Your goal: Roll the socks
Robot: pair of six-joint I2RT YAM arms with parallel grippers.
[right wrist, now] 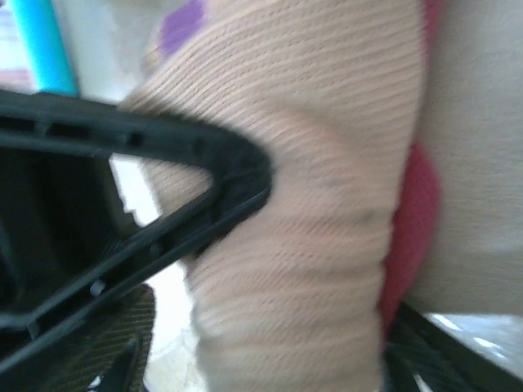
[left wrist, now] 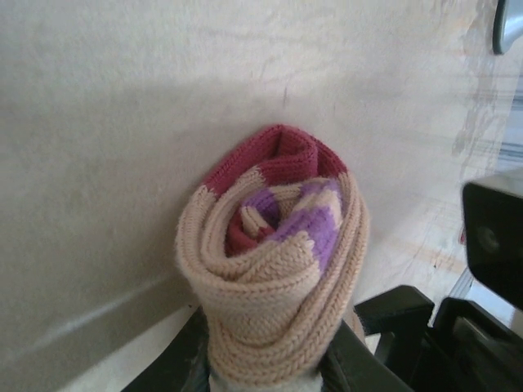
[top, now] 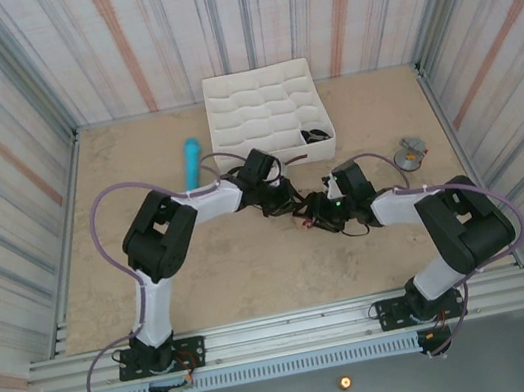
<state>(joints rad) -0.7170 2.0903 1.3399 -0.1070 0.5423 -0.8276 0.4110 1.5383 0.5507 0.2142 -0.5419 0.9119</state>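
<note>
A beige sock with maroon and purple bands is rolled into a tight bundle, its spiral end facing the left wrist camera. My left gripper is shut on the roll's lower part, a black finger on each side. In the top view, the left gripper and the right gripper meet at mid-table. The same beige roll stands blurred between the fingers of my right gripper, which is open with a gap on its left side. A dark bundle, apparently the black sock, lies in a tray compartment.
A white compartment tray stands at the back centre. A light-blue cylinder lies left of it. A small grey object sits at the right. Striped walls enclose the table on three sides.
</note>
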